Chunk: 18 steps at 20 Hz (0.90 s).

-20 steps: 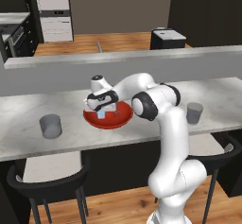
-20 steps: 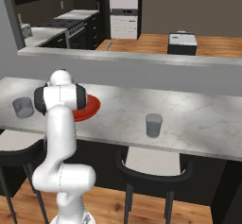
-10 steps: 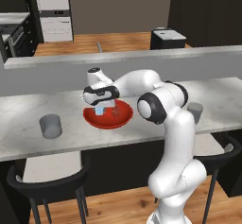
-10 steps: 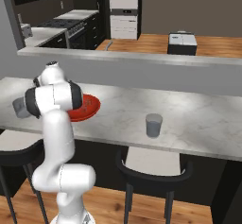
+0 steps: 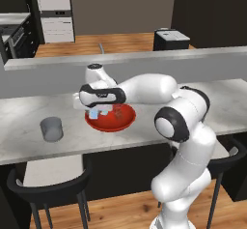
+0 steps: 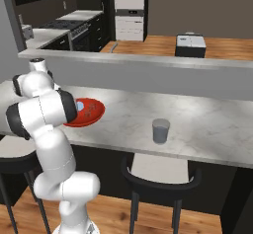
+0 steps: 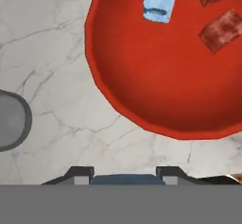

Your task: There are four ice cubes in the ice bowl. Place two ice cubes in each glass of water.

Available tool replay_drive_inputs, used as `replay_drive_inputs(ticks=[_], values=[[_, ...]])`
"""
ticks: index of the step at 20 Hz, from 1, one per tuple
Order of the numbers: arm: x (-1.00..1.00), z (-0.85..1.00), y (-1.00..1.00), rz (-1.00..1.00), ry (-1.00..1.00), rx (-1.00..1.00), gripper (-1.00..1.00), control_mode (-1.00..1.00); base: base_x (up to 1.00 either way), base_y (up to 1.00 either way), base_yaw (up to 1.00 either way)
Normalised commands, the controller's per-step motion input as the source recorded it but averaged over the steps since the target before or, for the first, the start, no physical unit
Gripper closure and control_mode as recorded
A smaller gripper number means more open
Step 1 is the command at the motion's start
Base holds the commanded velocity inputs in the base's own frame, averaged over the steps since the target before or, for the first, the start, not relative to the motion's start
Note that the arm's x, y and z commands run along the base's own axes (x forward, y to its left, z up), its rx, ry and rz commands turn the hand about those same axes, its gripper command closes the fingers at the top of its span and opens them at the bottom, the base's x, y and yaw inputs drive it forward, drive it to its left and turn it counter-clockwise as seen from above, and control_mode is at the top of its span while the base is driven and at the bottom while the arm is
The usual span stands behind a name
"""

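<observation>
item: gripper (image 7: 125, 178). at the bottom centre of the hand view we found its two dark fingertips close together with a pale blue cube (image 7: 126, 179) clamped between them; in the left base view the hand sat left of centre, over the left rim of the bowl, with that cube (image 5: 92, 113) under it.

item: bowl (image 5: 124, 121). red, shallow, on the marble counter (image 5: 19, 136), centre of the left base view; in the right base view its rim (image 6: 96, 114) showed at middle left, beside the arm's white elbow. in the hand view it took the upper right.

item: loose cubes. we counted one pale blue cube (image 7: 160, 2) at the top centre of the hand view, lying in the bowl, and two see-through blocks (image 7: 221, 30) at the upper right that looked red against it.

item: left glass (image 5: 51, 129). grey tumbler, lower left of the left base view, well apart from the bowl; its rim (image 7: 14, 119) showed at the left edge of the hand view.

item: right glass (image 6: 160, 131). centre right of the right base view, well apart from the bowl. contents of either glass: we could not tell.
</observation>
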Motion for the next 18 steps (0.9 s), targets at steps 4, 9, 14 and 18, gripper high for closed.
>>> replay_drive_inputs(ticks=[4,9,14,18], values=[[-0.12,0.10,0.69,0.04,0.00,0.01,1.00,-1.00,0.00,0.00,0.00],[0.01,0.10,0.46,0.03,0.00,0.00,1.00,-1.00,0.00,0.00,0.00],[0.14,0.17,0.61,0.01,0.00,0.00,1.00,-1.00,0.00,0.00,0.00],[0.03,0.07,0.52,0.00,0.00,0.00,1.00,-1.00,0.00,0.00,0.00]])
